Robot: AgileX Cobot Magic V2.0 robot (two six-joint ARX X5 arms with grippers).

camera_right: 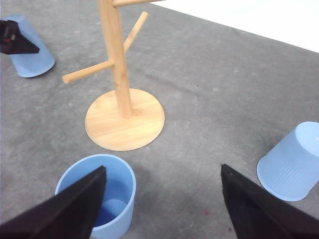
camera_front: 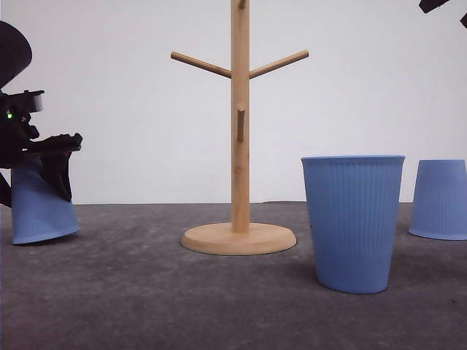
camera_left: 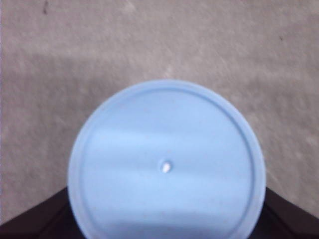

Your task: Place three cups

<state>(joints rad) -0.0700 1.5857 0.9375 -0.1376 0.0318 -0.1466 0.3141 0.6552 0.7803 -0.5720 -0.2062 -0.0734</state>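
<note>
Left gripper (camera_front: 44, 157) clamped on tilted, upside-down cup (camera_front: 40, 208).
Right gripper (camera_right: 162, 204) spread wide, empty, above upright cup (camera_right: 97, 194) near stand (camera_right: 119, 89).

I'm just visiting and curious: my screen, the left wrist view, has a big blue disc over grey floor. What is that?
Observer: It is the flat bottom of the left cup. The cup is upside down and tilted on the table, with the left gripper around its top.
Operator: Are there other cups?
Observer: Two. The middle cup stands mouth up, and the right cup is upside down.
Operator: Anything else?
Observer: A wooden pegged stand stands between the left and middle cups, its visible pegs bare.
</note>
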